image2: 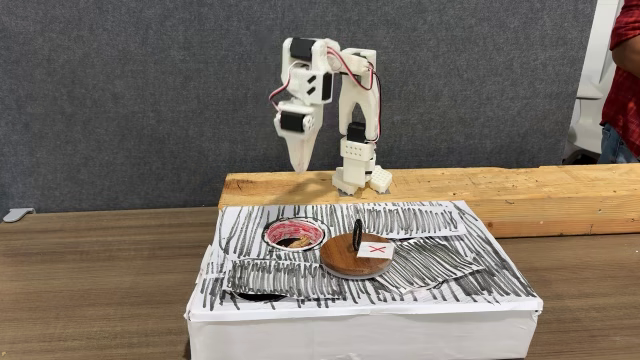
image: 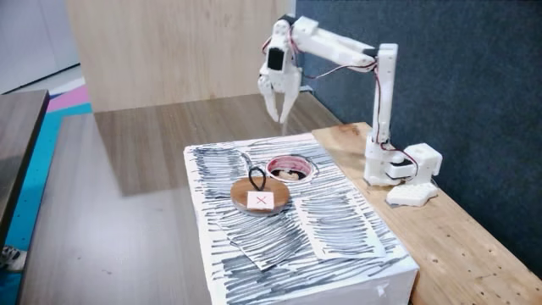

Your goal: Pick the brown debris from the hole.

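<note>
The hole (image: 290,159) (image2: 296,229) is a round dark opening with a pinkish-red rim in the top of a scribbled white box. A pale-brown lump, the brown debris (image: 293,174) (image2: 291,240), lies inside it. The round wooden disc (image: 261,196) (image2: 352,259), with its red-X label and black loop, rests on the box beside the hole. My gripper (image: 279,118) (image2: 303,166) hangs pointing down, well above and behind the hole, over the box's far edge. Its fingers meet at the tips with nothing seen between them.
The box (image: 339,246) (image2: 360,320) stands on a brown table, covered in black-striped paper sheets. My arm's base (image: 398,165) (image2: 357,175) is fixed to a wooden plank (image: 474,246) (image2: 520,195) next to the box. A person's red sleeve (image2: 625,70) shows at the right edge.
</note>
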Motion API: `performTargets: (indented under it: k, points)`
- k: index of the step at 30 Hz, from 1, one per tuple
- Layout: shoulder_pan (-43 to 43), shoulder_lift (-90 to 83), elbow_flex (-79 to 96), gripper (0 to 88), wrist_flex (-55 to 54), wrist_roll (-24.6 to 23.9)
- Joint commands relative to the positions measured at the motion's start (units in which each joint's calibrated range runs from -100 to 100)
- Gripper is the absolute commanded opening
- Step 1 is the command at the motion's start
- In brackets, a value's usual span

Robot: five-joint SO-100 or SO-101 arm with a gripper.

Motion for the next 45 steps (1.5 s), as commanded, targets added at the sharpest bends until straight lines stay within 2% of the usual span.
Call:
performTargets:
  k: [1,7,23,32,39,45]
  points:
    - [-0.3,3.95,-2.08,4.8,0.62,0.29]
    - [-0.51,7.13,-2.79,8.6,0.12,1.96]
    - [3.14,14.59,-1.81,8.6,-0.13,4.09]
    - [5.26,11.66,-0.91,8.5,0.54,8.87]
    - [3.58,4.62,11.24,8.3,-0.89,8.92]
    - [3.36,-2.41,22.42,8.6,-8.27,8.92]
